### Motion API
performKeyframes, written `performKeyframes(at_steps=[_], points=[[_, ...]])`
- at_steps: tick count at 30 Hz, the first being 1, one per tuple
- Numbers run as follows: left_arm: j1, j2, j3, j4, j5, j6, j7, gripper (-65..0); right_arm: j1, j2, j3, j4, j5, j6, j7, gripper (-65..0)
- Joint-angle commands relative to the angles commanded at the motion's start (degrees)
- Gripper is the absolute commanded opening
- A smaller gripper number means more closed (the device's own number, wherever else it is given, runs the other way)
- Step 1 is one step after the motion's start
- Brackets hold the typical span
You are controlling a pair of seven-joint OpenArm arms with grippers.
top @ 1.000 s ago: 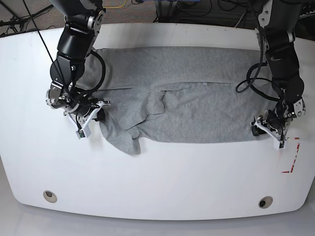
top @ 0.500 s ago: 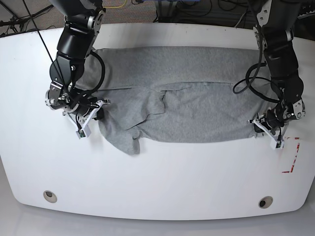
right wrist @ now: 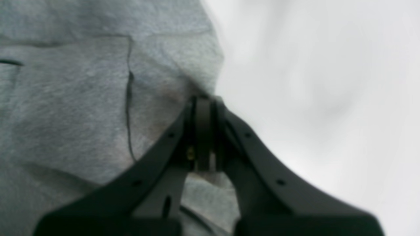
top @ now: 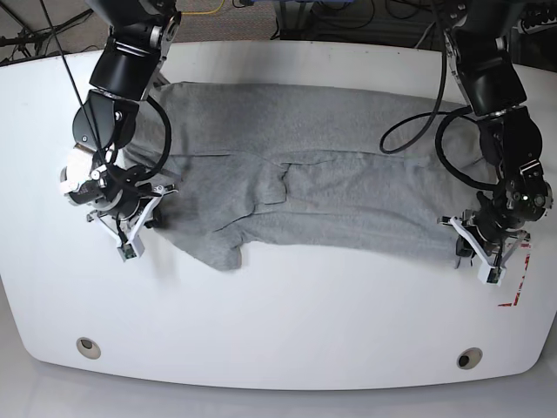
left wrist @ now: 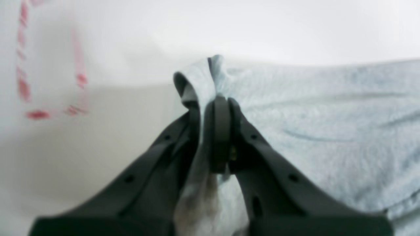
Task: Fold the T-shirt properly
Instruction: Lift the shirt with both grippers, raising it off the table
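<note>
Right gripper [top: 130, 239] is clamped on the near-left edge of the T-shirt [top: 348, 165], left gripper [top: 479, 252] clamped on its near-right corner. Shirt lies across the table [top: 278, 322], already doubled lengthwise; middle is bunched, so the crosswise folds look outstanding.

White, glossy table [top: 278, 322] with rounded corners; two round holes [top: 87, 347] near front edge, red dashed marking [top: 518, 283] at one side. Tangled cables [top: 348, 19] behind on floor.
</note>
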Motion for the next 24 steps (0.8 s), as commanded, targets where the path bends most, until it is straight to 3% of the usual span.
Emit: performKeyframes(at_steps=[4,7,16,21,24], points=[[-0.3,0.8,0.0,4.7,0.2,0.1,0.1,-65.0,3.0,2.1,-0.7,-0.1,0.0,0.00,-0.3,-65.0],[-1.8,0.8,0.3,7.1,0.2,0.4,0.1,-65.0,7.3,4.9,-4.7,-0.1,0.2,0.00,-1.3,-65.0],[-7.6,0.9,0.4,15.1,0.1,6.2,0.1,-65.0,18.6,9.1,-8.8,0.0,0.4,0.00,-6.7,-65.0],[-13.4,0.5,0.4,19.0,0.2,7.9,3.8,-65.0,26.3,10.3,-9.7,0.0,0.4,0.00,-9.3,-65.0],[-18.9,0.4,0.4,19.3,0.2,8.1,5.5,-65.0,32.3,12.2,-13.2,0.0,0.5,0.00,-9.8,-65.0]])
